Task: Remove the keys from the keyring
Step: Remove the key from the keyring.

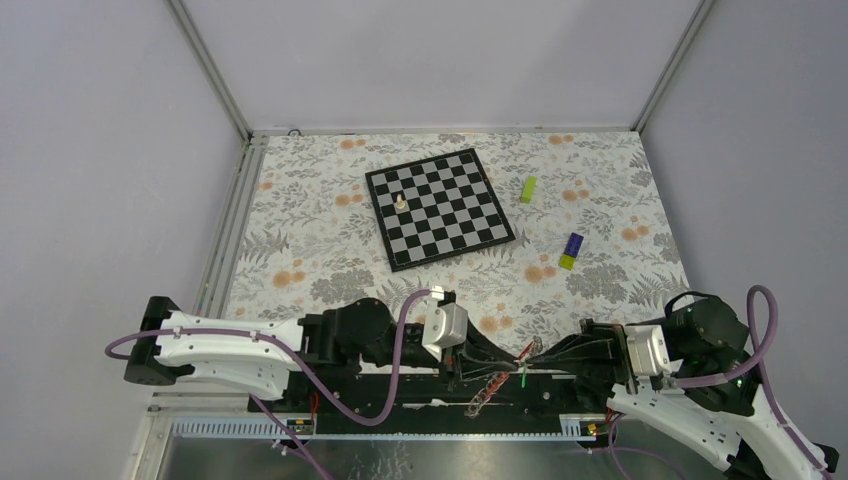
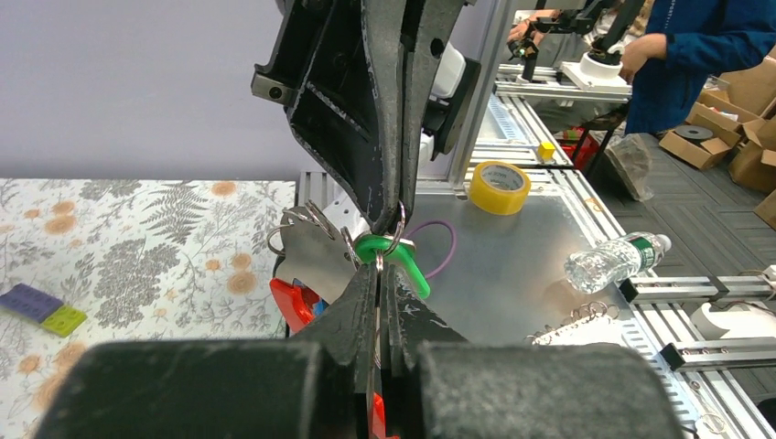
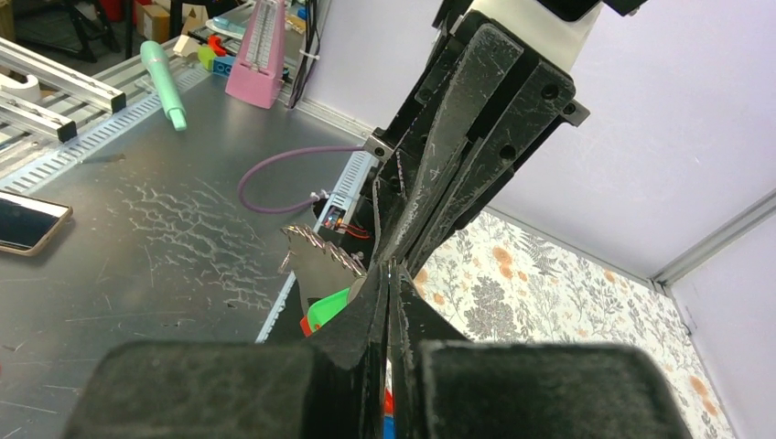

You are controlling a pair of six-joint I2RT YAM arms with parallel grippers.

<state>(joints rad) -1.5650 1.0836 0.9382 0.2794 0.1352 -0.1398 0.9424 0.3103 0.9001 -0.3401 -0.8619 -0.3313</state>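
Keyring (image 1: 490, 386), overhead: held in the air between the arms at the near edge of the table (image 1: 320, 230), chain and red strap dangling, green key (image 1: 522, 376) beside them.
Grippers, overhead: left gripper (image 1: 520, 355) and right gripper (image 1: 536, 350) meet tip to tip over the bunch.
Table, overhead: chessboard (image 1: 440, 207), lime block (image 1: 528, 189) and purple-and-yellow block (image 1: 572, 250) lie well apart from the bunch.
Left gripper, left wrist view: fingers pinched flat together on thin metal of the keyring, just below the green key's head.
Right gripper, left wrist view: comes from above, fingers pressed together at the ring's loop; a silvery key (image 2: 316, 242) fans out to one side.
Right wrist view: both pairs of fingers closed tip to tip; the ring is hidden between them, and the green and silvery keys show just beside.
Step in hand, judged: working one key off the coil. One gripper should hold the ring steady while the other eases the key along the wire in small moves, so nothing twists or slips free.
Writing: none readable; the label on the water bottle (image 2: 618, 261) is too small.
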